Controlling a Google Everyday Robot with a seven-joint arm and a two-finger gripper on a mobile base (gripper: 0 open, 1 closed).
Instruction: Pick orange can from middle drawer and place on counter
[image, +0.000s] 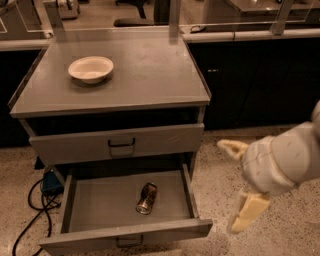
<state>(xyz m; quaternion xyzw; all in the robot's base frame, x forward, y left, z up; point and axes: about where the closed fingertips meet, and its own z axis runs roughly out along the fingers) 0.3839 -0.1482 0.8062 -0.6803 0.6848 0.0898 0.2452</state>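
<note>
Nearest you, at the right of the camera view, your claw (230, 187) is hanging over the floor, standing wide open and gripping nothing. Leftward from it, the orange can (146, 198) is lying on its side in the open middle drawer (95, 205), its long axis running roughly front to back. Beyond, the tabletop (150, 75) is carrying a white bowl (91, 68).
</note>
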